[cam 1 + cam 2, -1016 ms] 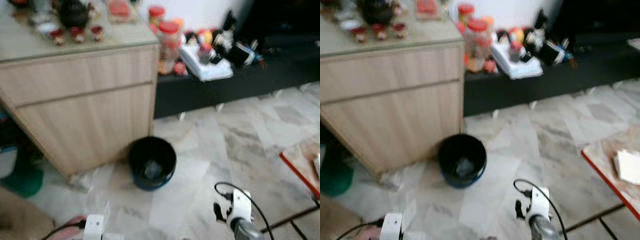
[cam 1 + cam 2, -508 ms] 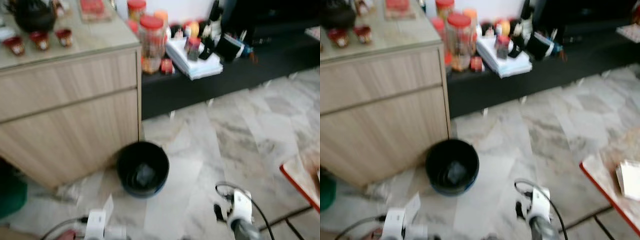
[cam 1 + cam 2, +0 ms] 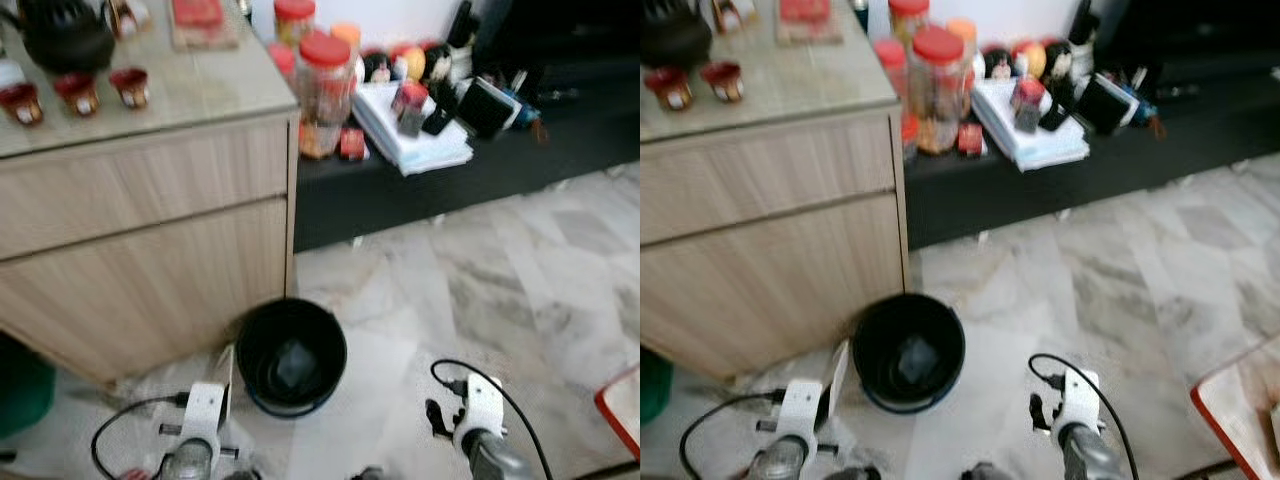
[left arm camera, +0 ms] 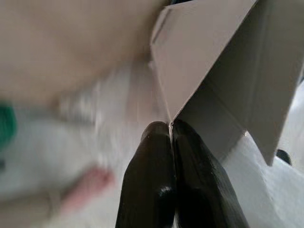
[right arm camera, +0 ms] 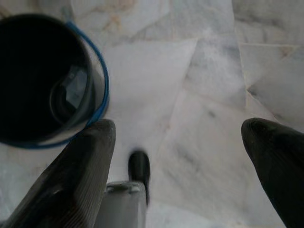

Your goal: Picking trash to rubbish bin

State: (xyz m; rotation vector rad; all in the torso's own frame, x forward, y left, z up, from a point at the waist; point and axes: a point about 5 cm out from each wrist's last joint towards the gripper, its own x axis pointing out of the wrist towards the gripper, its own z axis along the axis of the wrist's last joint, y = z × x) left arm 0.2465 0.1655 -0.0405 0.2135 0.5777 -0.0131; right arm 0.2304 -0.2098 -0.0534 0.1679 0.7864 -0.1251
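Note:
A black rubbish bin (image 3: 291, 355) with a blue rim stands on the marble floor at the corner of a wooden cabinet, with a crumpled scrap (image 3: 293, 364) lying at its bottom. My left gripper (image 4: 170, 126) is shut on the edge of a folded piece of white-grey cardboard (image 4: 213, 71). The cardboard (image 3: 227, 368) stands upright just left of the bin's rim, above my left arm (image 3: 203, 415). My right gripper (image 5: 178, 128) is open and holds nothing; it hangs over bare floor just right of the bin (image 5: 45, 80). My right arm (image 3: 478, 405) is low in the eye views.
The wooden cabinet (image 3: 150, 230) carries a teapot and small cups. A low black shelf (image 3: 470, 170) behind holds jars, books and bottles. A green object (image 3: 20, 395) sits far left, and a red-edged board (image 3: 620, 410) far right. Open marble floor lies to the bin's right.
The camera has shifted and the bin now sits nearer. My left arm has risen into view and brought the cardboard up beside the bin's left rim. The right arm has moved too, at about the same height.

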